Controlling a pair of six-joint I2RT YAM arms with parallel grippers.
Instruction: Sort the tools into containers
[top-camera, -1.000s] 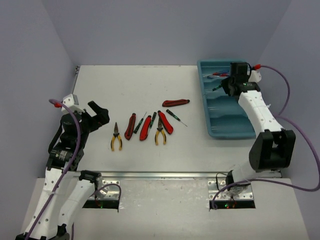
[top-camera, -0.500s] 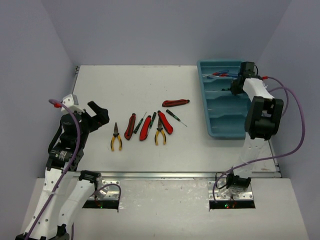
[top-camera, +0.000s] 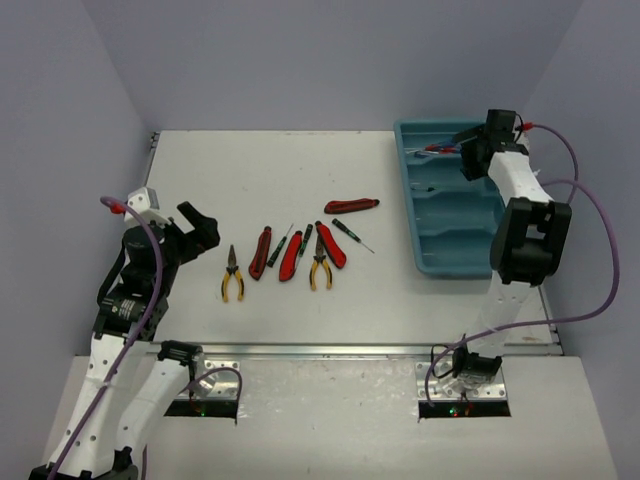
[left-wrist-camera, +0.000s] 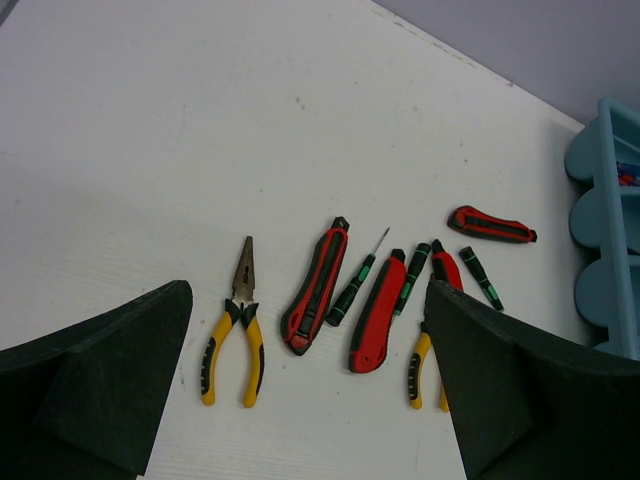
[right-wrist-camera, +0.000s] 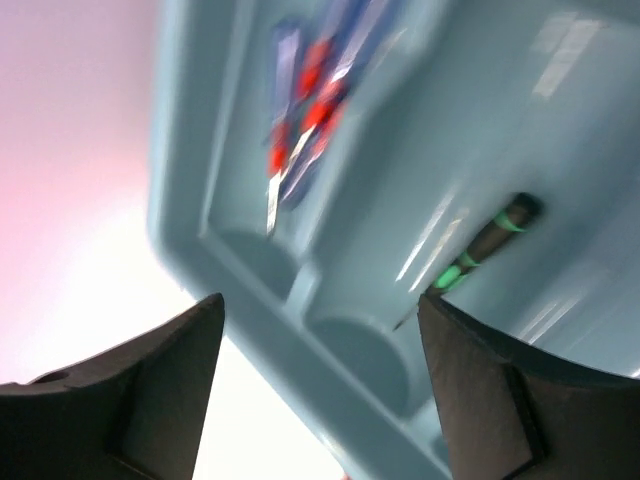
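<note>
Tray (top-camera: 455, 230) far right, my right gripper (right-wrist-camera: 320, 310) spread empty over it; left gripper (top-camera: 200, 224) spread too. Mid-table: knives (left-wrist-camera: 317, 290), stiff, I'd pinch mid-handle; pliers (left-wrist-camera: 243, 305), at the pivot; screwdrivers (left-wrist-camera: 352, 292), thin, probably roll.

Tools (top-camera: 300, 250) lie in a row on the worktop (top-camera: 250, 170) right of my left hand (top-camera: 198, 228); the tray (top-camera: 460, 267), farther right, holds screwdrivers (top-camera: 440, 150).

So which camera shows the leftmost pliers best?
Left wrist: the leftmost pliers lie whole, near and sharp. The top view shows the pliers whole too, but small. The right wrist view does not show them.
</note>
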